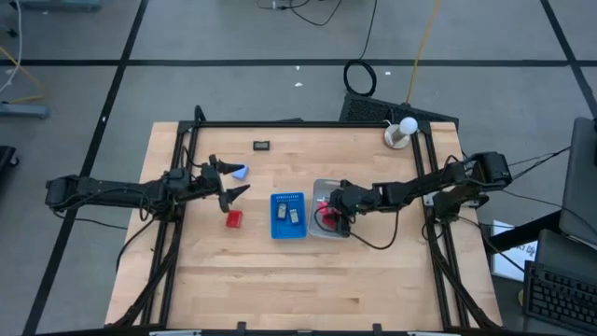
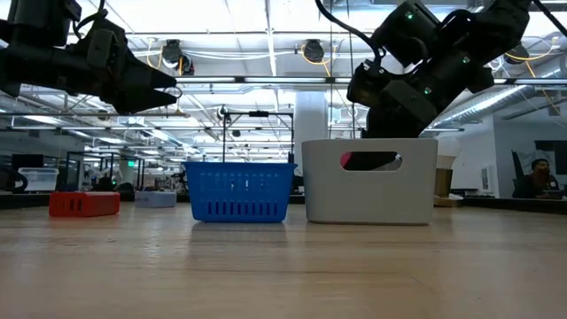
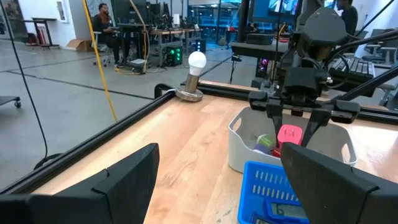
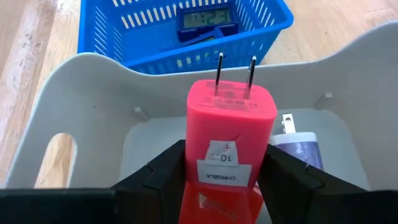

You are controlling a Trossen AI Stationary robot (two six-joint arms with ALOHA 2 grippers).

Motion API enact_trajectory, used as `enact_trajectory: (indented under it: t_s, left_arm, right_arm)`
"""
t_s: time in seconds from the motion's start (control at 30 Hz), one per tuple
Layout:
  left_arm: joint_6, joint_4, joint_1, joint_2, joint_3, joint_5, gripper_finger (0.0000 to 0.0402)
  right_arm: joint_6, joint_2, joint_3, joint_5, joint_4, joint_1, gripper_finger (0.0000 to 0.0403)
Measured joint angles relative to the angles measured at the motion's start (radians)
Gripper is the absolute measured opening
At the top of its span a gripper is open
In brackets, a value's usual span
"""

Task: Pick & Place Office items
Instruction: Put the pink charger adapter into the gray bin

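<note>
Red plug-in charger [image 4: 231, 127]: held in the right gripper [image 4: 222, 171], jaws closed on its lower flanks, prongs pointing away from the wrist, over the pale bin [image 4: 93, 87] beside the blue basket [image 4: 124, 37]. Judged light, rigid and smooth-sided, likely slippery; best gripped across the flat faces, clear of the prongs. A second charger [image 4: 298, 149] is seen lying in the bin. Left gripper [image 1: 230, 181]: jaws open, empty, above the desk [image 1: 373, 271] near a red block [image 1: 234, 218].

The right end effector [image 3: 291, 138] is gripping a pink plug [image 3: 288, 134] over the white bin [image 3: 244, 144], beside the blue basket [image 3: 273, 186].
</note>
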Motion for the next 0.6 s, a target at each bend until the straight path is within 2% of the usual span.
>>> enact_trajectory:
  t_s: [0.4, 0.6]
  left_arm:
    - [-0.002, -0.001, 0.0, 0.0, 0.0, 0.0, 0.0335]
    - [-0.001, -0.001, 0.0, 0.0, 0.0, 0.0, 0.0335]
  right_arm:
    - [0.0, 0.0, 0.0, 0.002, -0.001, 0.0, 0.0168]
    - [0.0, 0.0, 0.0, 0.003, 0.02, 0.0, 0.0181]
